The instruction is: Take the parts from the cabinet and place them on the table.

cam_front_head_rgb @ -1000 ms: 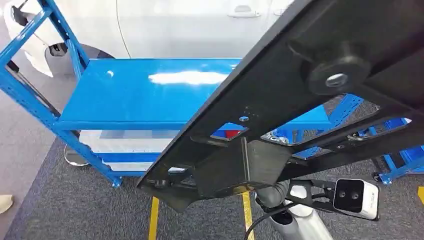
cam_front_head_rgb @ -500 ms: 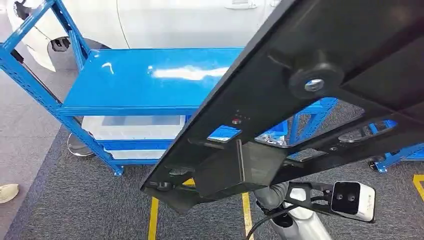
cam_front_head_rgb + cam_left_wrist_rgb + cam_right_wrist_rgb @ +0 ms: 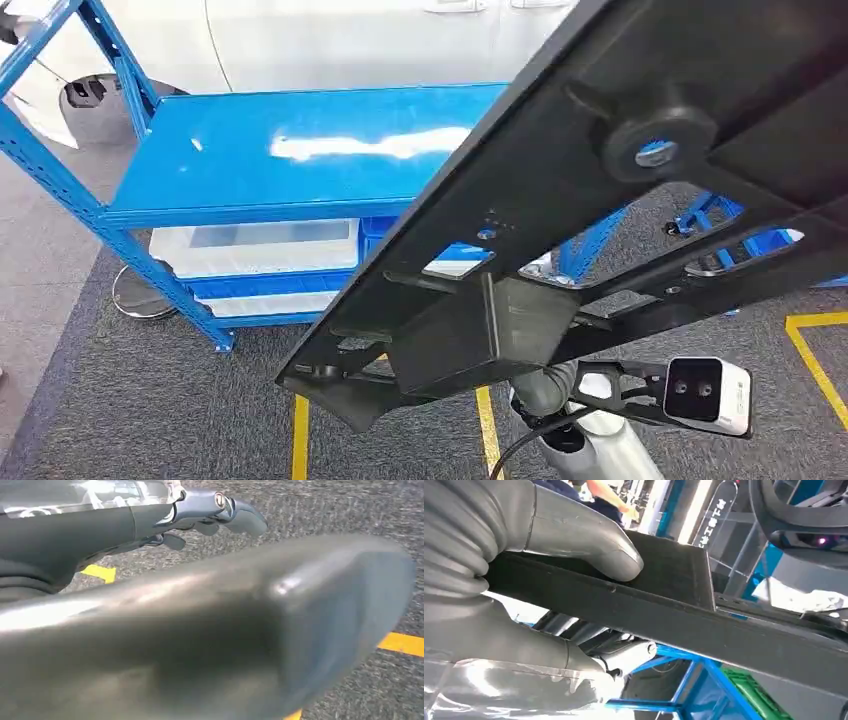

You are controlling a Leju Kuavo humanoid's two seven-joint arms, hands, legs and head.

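Observation:
A large black frame part (image 3: 600,200) with cut-outs and a round boss hangs tilted close before me, covering the right half of the head view. My right hand (image 3: 524,545) grips its edge (image 3: 664,600), thumb pressed on one face and fingers underneath. Below the part, the right arm (image 3: 590,445) and its wrist camera (image 3: 708,395) show. The blue table (image 3: 280,150) stands ahead to the left, its top bare and glossy. In the left wrist view, my left hand (image 3: 220,515) hangs over the carpet with fingers loosely spread and nothing in it.
White bins (image 3: 255,248) sit on the table's lower shelf. A white car (image 3: 350,40) is parked right behind the table. More blue racking (image 3: 740,235) stands at the right. Yellow floor lines (image 3: 300,440) cross the grey carpet. A person (image 3: 599,490) is far off.
The whole view has shifted, so the camera moved: the table now sits slightly further left and higher. The black part stays in my right hand, held about the same.

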